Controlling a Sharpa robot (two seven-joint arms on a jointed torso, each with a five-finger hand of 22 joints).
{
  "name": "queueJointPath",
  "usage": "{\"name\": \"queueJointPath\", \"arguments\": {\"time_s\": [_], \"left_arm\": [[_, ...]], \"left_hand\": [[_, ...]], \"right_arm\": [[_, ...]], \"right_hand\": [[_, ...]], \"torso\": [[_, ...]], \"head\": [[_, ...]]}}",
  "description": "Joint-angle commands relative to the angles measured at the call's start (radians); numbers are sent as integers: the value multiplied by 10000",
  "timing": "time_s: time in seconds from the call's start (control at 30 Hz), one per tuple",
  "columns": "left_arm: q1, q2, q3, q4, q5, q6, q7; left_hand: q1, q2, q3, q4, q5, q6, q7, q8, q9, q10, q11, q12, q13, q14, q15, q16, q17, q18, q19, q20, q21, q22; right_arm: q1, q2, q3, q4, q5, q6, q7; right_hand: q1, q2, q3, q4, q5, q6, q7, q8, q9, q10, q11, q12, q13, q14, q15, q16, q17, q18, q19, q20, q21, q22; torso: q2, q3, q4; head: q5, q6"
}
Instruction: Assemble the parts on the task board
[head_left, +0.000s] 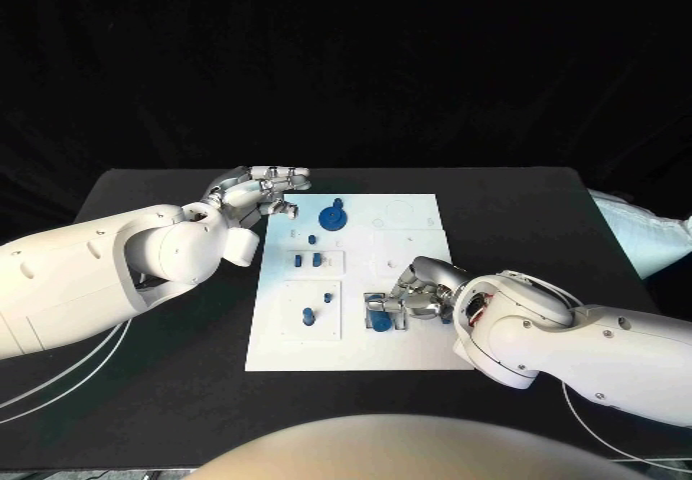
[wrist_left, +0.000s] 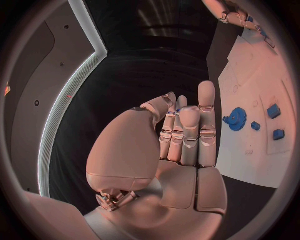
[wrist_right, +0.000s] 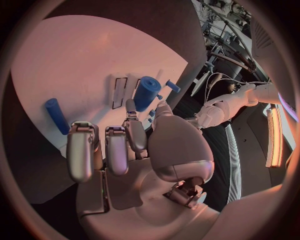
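Note:
The white task board (head_left: 418, 345) lies mid-table. My right hand (head_left: 408, 296) is high over its near-right part, holding nothing, above a blue cylinder (head_left: 381, 321) (wrist_right: 145, 93) that stands on the board. A blue peg (head_left: 312, 317) (wrist_right: 55, 115) stands upright to the cylinder's left. A blue gear (head_left: 333, 216) (wrist_left: 237, 119) sits at the board's far side, with small blue blocks (head_left: 299, 260) (wrist_left: 274, 110) nearer. My left hand (head_left: 263, 194) (wrist_left: 184, 132) hovers off the board's far-left corner, fingers straight and holding nothing.
Black table (head_left: 159, 200) surrounds the board on all sides. Cables (head_left: 58, 380) trail off the table's near-left edge. A pale cloth-like object (head_left: 649, 235) lies at the far right edge.

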Motion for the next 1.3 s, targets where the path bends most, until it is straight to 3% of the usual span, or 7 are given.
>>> {"name": "queueJointPath", "arguments": {"time_s": [0.03, 0.27, 0.37, 0.5, 0.67, 1.0, 1.3], "left_arm": [[1, 17, 7, 20, -32, 195, 31], [1, 16, 7, 15, -32, 208, 20], [1, 15, 7, 12, -32, 211, 18], [1, 16, 7, 6, -32, 216, 14], [1, 20, 7, -2, -32, 223, 12], [0, 24, 7, -8, -32, 226, 11], [0, 14, 7, -14, -33, 219, 4]], "left_hand": [[101, 34, -25, -53, 52, -41, 20, 54, -13, -68, 6, 36, 16, -71, -2, -63, -15, 110, -93, 7, -51, -13], [101, 34, -25, -53, 52, -41, 20, 54, -13, -68, 6, 36, 16, -71, -2, -63, -15, 110, -93, 7, -51, -13], [101, 34, -25, -53, 52, -41, 20, 54, -13, -68, 6, 36, 16, -71, -2, -63, -15, 110, -93, 7, -51, -13], [101, 34, -25, -53, 52, -41, 20, 54, -13, -68, 6, 36, 16, -71, -2, -63, -15, 110, -93, 7, -51, -13], [101, 34, -25, -53, 52, -41, 20, 54, -13, -68, 6, 36, 16, -71, -2, -63, -15, 110, -93, 7, -51, -13], [110, 40, -33, -77, 61, -46, 26, 65, -14, -86, 11, 58, 15, -91, -1, -69, -50, 110, -95, 6, -63, -19], [110, 40, -33, -77, 61, -46, 26, 65, -14, -86, 11, 58, 15, -91, -1, -69, -50, 110, -95, 6, -63, -19]], "right_arm": [[-2, 4, 2, 2, -362, 120, -23], [-2, -56, 2, 48, -527, 131, -17], [-2, -73, 2, 71, -614, 182, -8], [-3, -68, 3, 97, -831, 361, 7], [-3, -34, 3, 98, -1129, 496, 11], [-18, 114, 2, -100, -1682, 380, -52], [-22, -107, 2, 51, -1463, 67, -4]], "right_hand": [[-223, -25, -156, 8, -314, -25, 32, -45, 40, -69, 10, -85, -12, 729, -58, 25, 856, -131, 117, -56, -6, 220], [21, -88, -176, -137, -393, -38, 32, -50, 99, -74, 12, -140, -15, 728, -58, 19, 850, -129, 113, -51, -13, 216], [906, -82, 12, -621, -128, -49, 31, -54, 152, -62, 5, -151, 10, 729, -68, 21, 856, -130, 116, -58, -10, 225], [2236, -48, 429, -1505, -501, -62, 44, -65, 209, -70, -1, -189, 26, 733, -76, 31, 880, -136, 123, -68, 0, 251], [2777, -23, 676, -1936, -1045, -41, 49, -73, 240, -62, 1, -199, 46, 749, -70, 78, 979, -156, 151, -66, 50, 334], [2892, 120, 828, -2075, -1005, 9, 39, -73, 260, -27, -8, -168, 84, 758, -73, 103, 1031, -165, 168, -67, 77, 379], [2121, 88, 648, -1694, -451, 7, 54, -123, 273, -2, 13, -213, 78, 756, -54, 103, 1034, -165, 169, -55, 77, 379]], "torso": [[-1, 8, -5], [5, 12, -6], [4, 13, -2], [2, 10, 3], [3, 8, 7], [4, 4, 0], [-5, 4, 5]], "head": [[-6, -6], [1, -18], [-4, -36], [-16, -45], [-14, -45], [-19, -45], [-27, -45]]}}
